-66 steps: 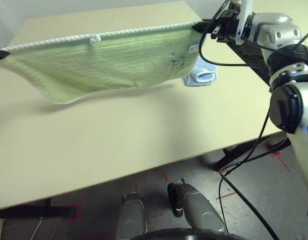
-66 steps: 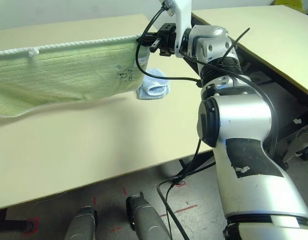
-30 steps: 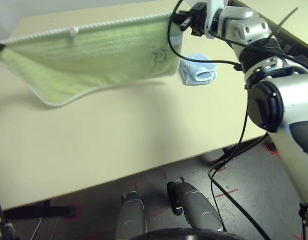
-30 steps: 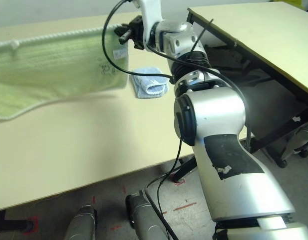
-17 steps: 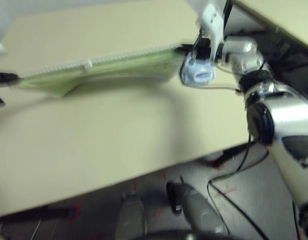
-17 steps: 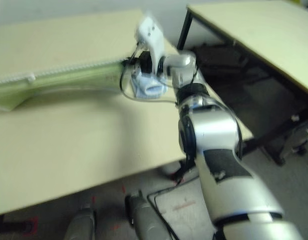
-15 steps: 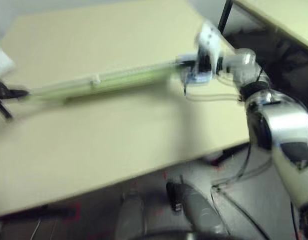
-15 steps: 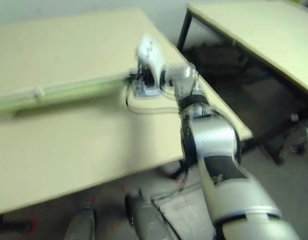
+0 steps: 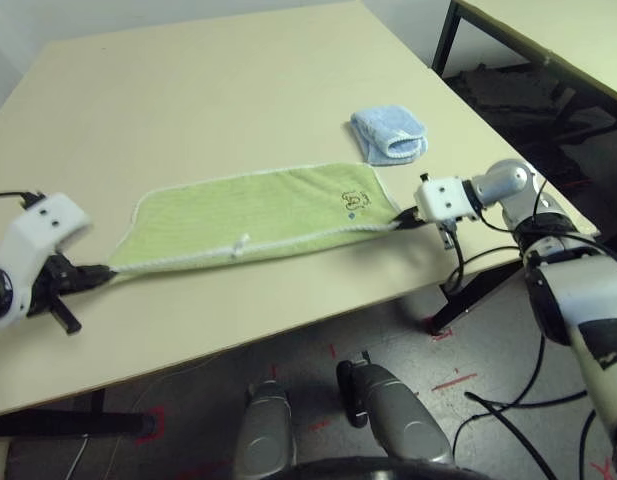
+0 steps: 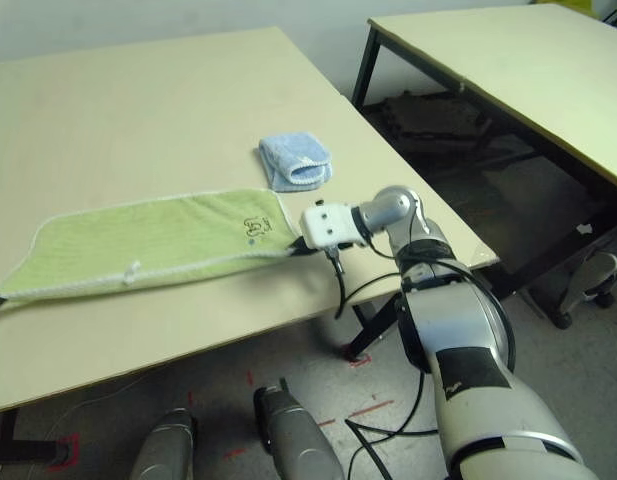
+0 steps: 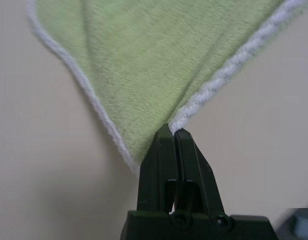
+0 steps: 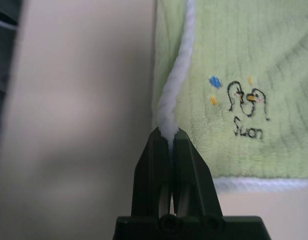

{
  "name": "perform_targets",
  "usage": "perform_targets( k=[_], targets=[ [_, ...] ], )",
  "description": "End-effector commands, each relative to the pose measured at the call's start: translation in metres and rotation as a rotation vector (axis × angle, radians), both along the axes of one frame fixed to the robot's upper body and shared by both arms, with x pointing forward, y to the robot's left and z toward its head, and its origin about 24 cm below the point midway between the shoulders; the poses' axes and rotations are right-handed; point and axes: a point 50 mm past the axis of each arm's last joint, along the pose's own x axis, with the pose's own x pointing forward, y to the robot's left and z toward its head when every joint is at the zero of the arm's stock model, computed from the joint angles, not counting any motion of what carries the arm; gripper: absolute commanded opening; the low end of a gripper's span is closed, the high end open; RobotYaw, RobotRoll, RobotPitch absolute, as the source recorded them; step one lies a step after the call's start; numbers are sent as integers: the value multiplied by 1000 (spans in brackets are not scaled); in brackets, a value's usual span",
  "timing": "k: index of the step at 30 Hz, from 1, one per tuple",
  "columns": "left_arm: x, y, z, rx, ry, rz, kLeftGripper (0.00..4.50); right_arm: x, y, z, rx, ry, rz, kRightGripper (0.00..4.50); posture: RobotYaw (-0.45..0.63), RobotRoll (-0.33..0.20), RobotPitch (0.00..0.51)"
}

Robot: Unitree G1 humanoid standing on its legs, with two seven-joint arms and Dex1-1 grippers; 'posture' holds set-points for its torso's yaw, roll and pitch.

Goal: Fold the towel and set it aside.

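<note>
Down from the air, the towel [image 9: 253, 213] now lies spread out on the table [image 9: 218, 90]; left end effector [image 11: 172, 134] and right end effector [image 12: 167, 133] stay pinched on its near corners. Next, probably release and fold.

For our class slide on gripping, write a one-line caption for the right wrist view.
Right gripper, fingers shut, pinches the white corded edge of the light green ribbed terry towel beside its embroidered logo.

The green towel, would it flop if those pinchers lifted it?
Probably: the towel lies spread out, sagging a little at its held edge, a sign of soft cloth. Pinched at its corners by the left gripper and right gripper, its middle would likely sag.
</note>
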Motion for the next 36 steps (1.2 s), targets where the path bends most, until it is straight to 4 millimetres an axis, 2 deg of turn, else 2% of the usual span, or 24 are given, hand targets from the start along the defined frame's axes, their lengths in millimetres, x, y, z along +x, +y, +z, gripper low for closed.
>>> perform_targets(
  k=[1, 10, 14, 22, 29, 36],
  targets=[
    [-13, -5, -1, 0, 20, -10, 19, -4, -7, 1, 20, 2, 14, 0, -43, 0, 211],
    [-52, -17, -9, -80, 147, 7, 19, -6, -12, 1, 95, 16, -5, 0, -24, 0, 203],
    [-61, -18, -3, -137, 176, 24, 19, -8, -12, 1, 116, 45, 1, 0, -18, 0, 199],
    [-47, 3, 12, -59, 76, 38, 19, -10, -14, 3, 168, 156, -19, 0, -22, 0, 193],
    [-38, 4, 13, -50, 49, 11, 19, -10, -20, 2, 245, 222, -75, 0, -42, 0, 188],
    [-27, 12, 24, -107, -29, 41, 19, 6, -8, 24, 374, 299, -139, 0, -49, 0, 187]
  ],
)
